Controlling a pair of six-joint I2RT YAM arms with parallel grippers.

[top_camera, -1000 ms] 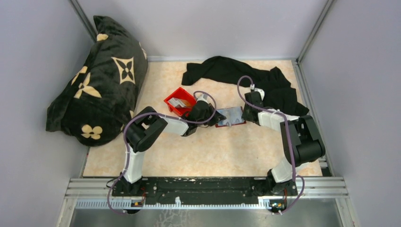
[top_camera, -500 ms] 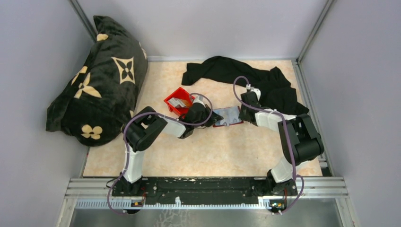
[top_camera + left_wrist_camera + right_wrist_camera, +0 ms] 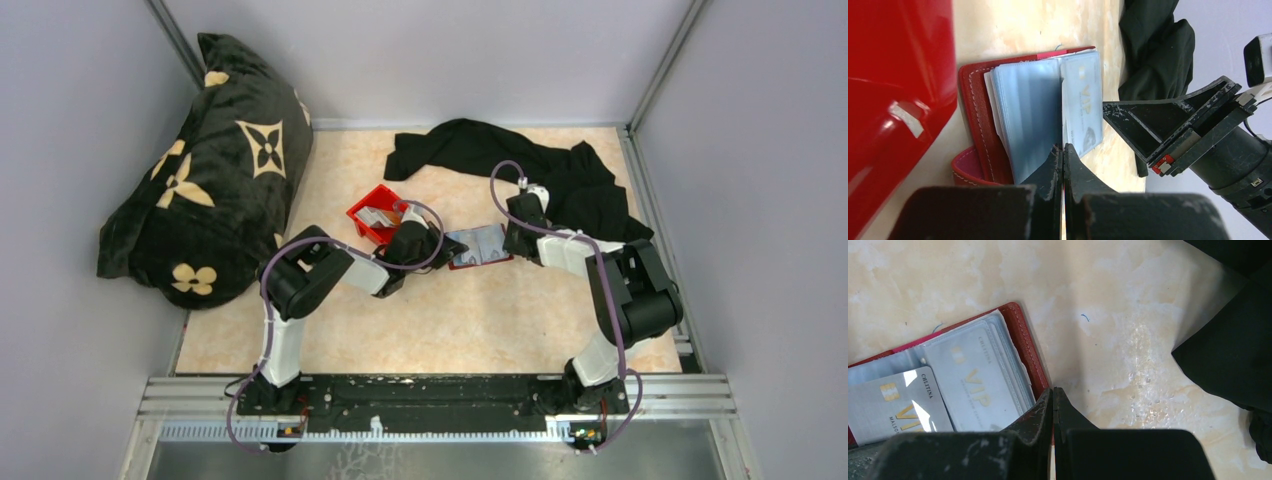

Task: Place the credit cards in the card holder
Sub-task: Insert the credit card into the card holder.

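Note:
The dark red card holder (image 3: 486, 246) (image 3: 975, 110) (image 3: 1024, 337) lies open on the table, its clear sleeves facing up. One credit card (image 3: 973, 385) (image 3: 1084, 107) marked VIP sits in the right-hand sleeve. My left gripper (image 3: 443, 246) (image 3: 1063, 148) is shut on a second credit card (image 3: 895, 410), which shows edge-on in the left wrist view, with its far end over the holder's middle. My right gripper (image 3: 511, 243) (image 3: 1053, 390) (image 3: 1106, 105) is shut, with its tip resting on the holder's right edge.
A bright red bin (image 3: 378, 212) (image 3: 893, 75) with pale cards inside stands just left of the holder, close to my left wrist. Black cloth (image 3: 540, 165) (image 3: 1233, 350) lies behind and to the right. A dark patterned cushion (image 3: 210, 170) fills the far left corner.
Both grippers and the card holder have shifted a little to the left, toward the red bin. Both jaws have stayed shut.

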